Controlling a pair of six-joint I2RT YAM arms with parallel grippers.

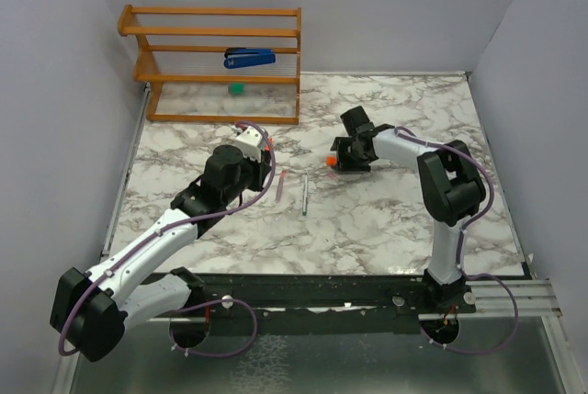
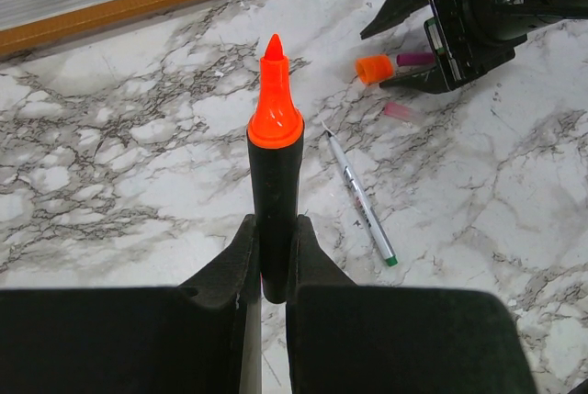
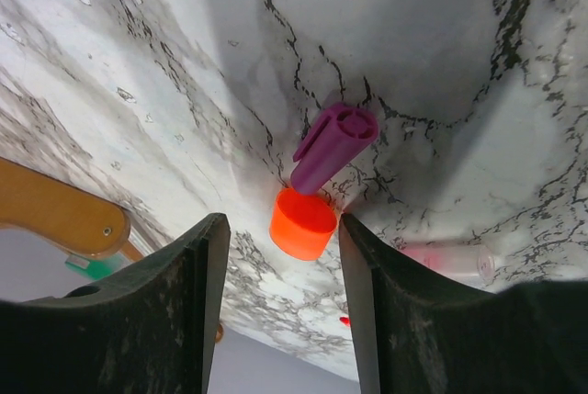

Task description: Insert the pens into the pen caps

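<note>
Three pens and three caps are counted on or above a white marble-patterned desk (image 1: 386, 219). The first pen, a short thick black marker (image 2: 274, 201) with a bright orange pointed tip, is clamped between the closed jaws of the left gripper (image 2: 272, 265), its tip pointing away from the wrist toward the desk's middle. The second, a thin grey pen (image 2: 360, 199) with a green end, is seen lying flat on the desk just beyond the marker. The third, a thin pink pen (image 1: 279, 186), lies just to the left of the grey one in the top view, the two nearly parallel and apart.

Of the caps, a chunky orange cap (image 3: 302, 223) lies on its side with its open mouth showing, framed between the parted jaws of the right gripper (image 3: 280, 256); the jaws are spread to either side of it and whether either one touches it cannot be told. A slim purple cap (image 3: 333, 146) lies on its side, one end touching the orange cap's far edge. A slim translucent pink cap (image 3: 455, 259) lies beside the right-hand jaw.

At the back left of the desk a wooden rack (image 1: 216, 63) is seen, carrying one blue stapler-like object (image 1: 249, 57), with one small green object (image 1: 237, 88) below it.
</note>
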